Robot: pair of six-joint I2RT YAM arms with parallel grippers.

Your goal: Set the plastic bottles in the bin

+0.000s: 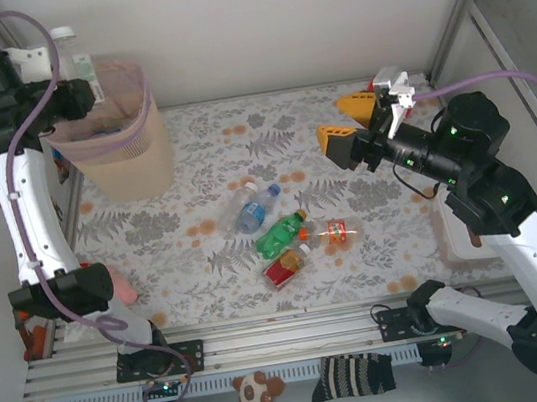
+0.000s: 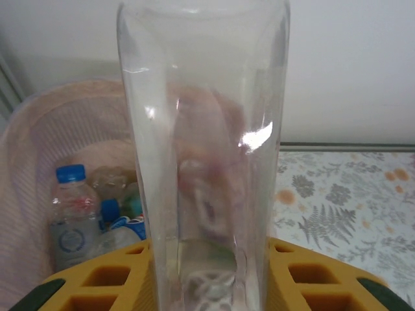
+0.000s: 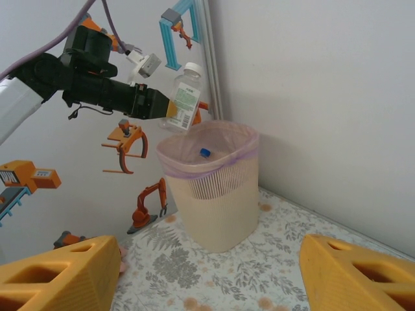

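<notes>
Left fingers [image 2: 288, 249] around bottle [image 2: 204, 129] over bin [image 3: 217, 207]

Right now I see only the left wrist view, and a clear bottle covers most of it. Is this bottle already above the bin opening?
Observer: In the right wrist view, the held bottle hangs cap up, slightly tilted, above the bin. It is over the rim edge nearest the left arm, not over the middle.
Operator: How many bottles lie outside the bin?
Observer: The top view shows five on the table: two clear ones, a green one, a red-labelled one and an orange-labelled one.
</notes>
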